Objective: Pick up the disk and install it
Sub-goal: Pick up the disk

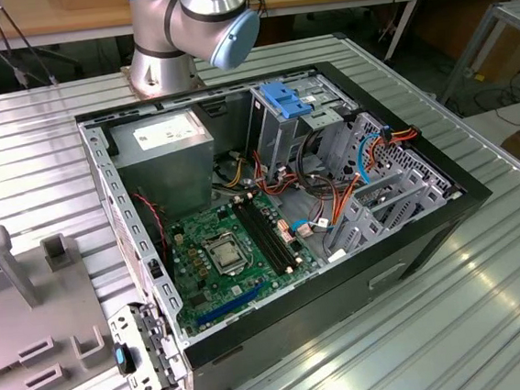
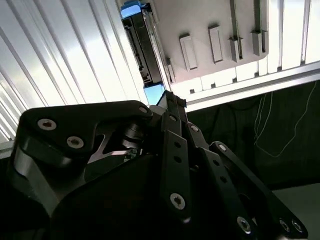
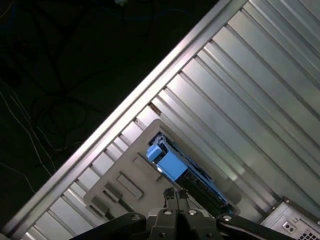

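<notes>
Second wrist view: disk (image 2: 142, 50), dark slab in bright blue carrier, stands on edge in grey fixture (image 2: 220, 30) on ribbed worktop (image 2: 60, 60); end effector (image 2: 172, 100) fingers together, tips just beside blue end

First wrist view: disk (image 3: 170, 164) just beyond end effector (image 3: 177, 192) tips

Arm (image 1: 190, 26): we see silver-grey rounded joints with a pale blue cap.
Gripper (image 2: 172, 102): we see black linked bars, bright screw heads.
</notes>
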{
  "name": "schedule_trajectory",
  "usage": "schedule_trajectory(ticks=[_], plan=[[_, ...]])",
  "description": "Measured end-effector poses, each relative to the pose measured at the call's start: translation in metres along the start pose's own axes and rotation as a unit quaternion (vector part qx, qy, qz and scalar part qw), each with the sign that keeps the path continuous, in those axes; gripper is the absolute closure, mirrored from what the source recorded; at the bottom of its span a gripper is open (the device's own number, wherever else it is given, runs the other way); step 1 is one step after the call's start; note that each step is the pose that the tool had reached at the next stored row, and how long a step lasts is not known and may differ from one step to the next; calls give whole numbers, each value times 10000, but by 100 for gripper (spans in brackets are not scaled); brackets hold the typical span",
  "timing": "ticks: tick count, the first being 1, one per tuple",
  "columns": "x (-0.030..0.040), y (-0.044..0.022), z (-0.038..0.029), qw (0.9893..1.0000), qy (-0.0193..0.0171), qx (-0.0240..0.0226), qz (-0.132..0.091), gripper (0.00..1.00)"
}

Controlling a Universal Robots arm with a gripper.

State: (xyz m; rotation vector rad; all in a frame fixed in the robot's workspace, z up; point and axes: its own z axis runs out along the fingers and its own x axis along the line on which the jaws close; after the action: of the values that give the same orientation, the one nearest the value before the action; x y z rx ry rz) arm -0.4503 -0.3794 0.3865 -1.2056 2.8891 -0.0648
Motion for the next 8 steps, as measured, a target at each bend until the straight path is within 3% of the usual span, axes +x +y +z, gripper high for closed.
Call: schedule_trajectory(ticks=[3, 5, 8], plan=[[0, 0, 2, 9994, -9, 6, -337, 89], [0, 0, 2, 9985, -15, 11, -556, 89], [0, 0, 5, 9954, -26, 19, -958, 89]])
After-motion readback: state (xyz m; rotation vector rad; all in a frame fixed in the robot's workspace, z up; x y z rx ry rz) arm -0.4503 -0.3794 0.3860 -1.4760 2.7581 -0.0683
